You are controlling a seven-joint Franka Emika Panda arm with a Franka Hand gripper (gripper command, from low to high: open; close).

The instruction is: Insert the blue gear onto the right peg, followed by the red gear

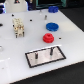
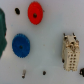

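Note:
The blue gear (image 1: 51, 26) lies flat on the white table, toward the exterior view's right. The red gear (image 1: 48, 37) lies flat just in front of it, apart from it. Nearer the camera lies the grey black-rimmed plate (image 1: 35, 61) with two dark upright posts. The right peg (image 1: 51, 50) is the post toward the exterior view's right; the other post (image 1: 40, 54) stands beside it. Both posts are bare. The wrist view shows the blue gear (image 2: 20, 44) and the red gear (image 2: 34, 12) from above. No gripper fingers show in either view.
A beige blocky part (image 1: 18, 27) stands at the exterior view's left and also shows in the wrist view (image 2: 70, 51). Small dark bits (image 2: 17, 10) dot the table. A dark green shape (image 2: 2, 30) sits at the wrist view's edge.

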